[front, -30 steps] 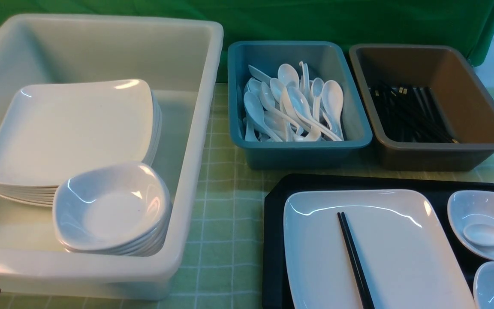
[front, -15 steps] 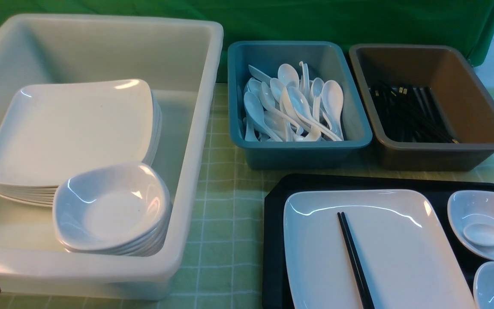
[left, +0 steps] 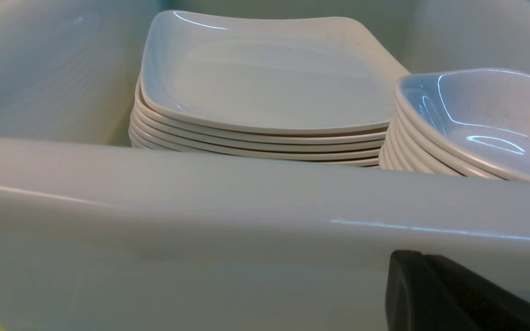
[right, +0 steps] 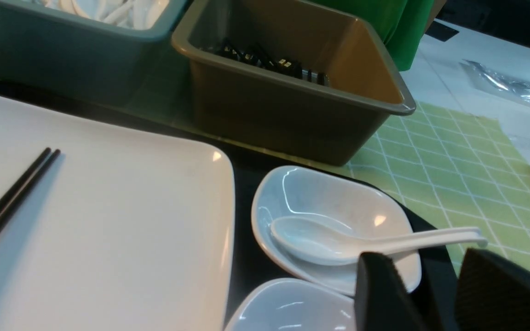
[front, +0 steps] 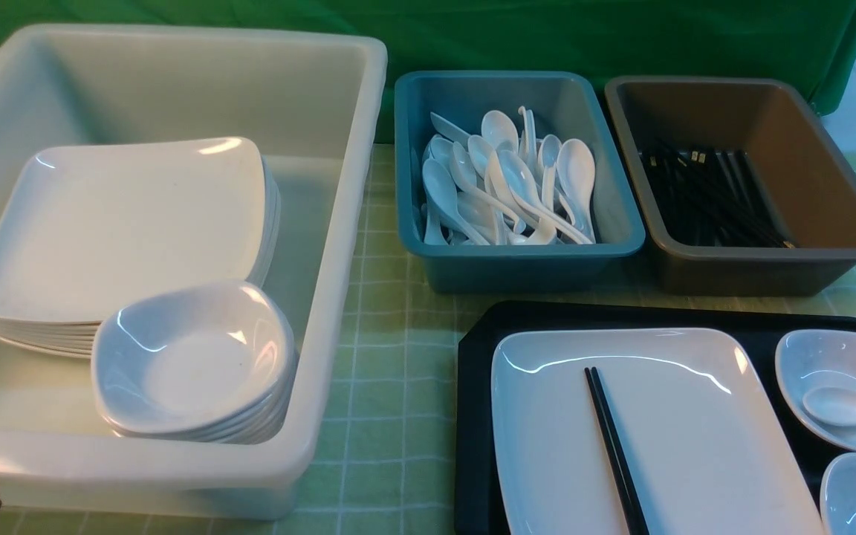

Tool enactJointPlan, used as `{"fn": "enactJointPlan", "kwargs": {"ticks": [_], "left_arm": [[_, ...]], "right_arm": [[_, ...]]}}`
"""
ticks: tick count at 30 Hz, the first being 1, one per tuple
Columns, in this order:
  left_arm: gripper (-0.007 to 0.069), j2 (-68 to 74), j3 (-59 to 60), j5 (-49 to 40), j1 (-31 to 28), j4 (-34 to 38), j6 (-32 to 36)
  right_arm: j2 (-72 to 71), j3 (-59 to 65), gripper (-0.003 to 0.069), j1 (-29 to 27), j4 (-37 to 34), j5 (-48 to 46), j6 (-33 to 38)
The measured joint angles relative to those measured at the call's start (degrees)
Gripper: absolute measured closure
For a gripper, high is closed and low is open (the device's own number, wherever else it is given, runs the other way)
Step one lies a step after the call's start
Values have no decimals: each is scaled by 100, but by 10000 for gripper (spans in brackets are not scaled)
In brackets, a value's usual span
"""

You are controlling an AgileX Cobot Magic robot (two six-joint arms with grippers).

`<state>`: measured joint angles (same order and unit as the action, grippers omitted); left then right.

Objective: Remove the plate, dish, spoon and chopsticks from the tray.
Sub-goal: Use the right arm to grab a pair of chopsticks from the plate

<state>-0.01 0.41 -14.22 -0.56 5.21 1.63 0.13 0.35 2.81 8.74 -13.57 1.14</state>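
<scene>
On tray (front: 476, 386) I count nothing cleared: plate (front: 695, 461), chopsticks (front: 614, 446) atop; dish (front: 822, 364) at plate's 3 o'clock, spoon (front: 848, 405) inside. My right pincer (right: 426, 276) apart, empty, near spoon handle; left pincer (left: 421, 285) together.

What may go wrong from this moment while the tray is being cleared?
1. The chopsticks lie loose on the plate; lifting the plate first would probably let them roll off.
2. The spoon rests in the dish with its handle out over the rim, near the open right gripper; a nudge may flip it out.
3. A second dish sits close by, so a finger might bump it.
</scene>
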Motion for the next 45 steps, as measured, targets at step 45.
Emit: {"fn": "enactJointPlan", "kwargs": {"ticks": [45], "left_arm": [[638, 0, 0, 5, 0, 0, 0]], "right_arm": [[4036, -4253, 638, 0, -1287, -3441, -972]]}}
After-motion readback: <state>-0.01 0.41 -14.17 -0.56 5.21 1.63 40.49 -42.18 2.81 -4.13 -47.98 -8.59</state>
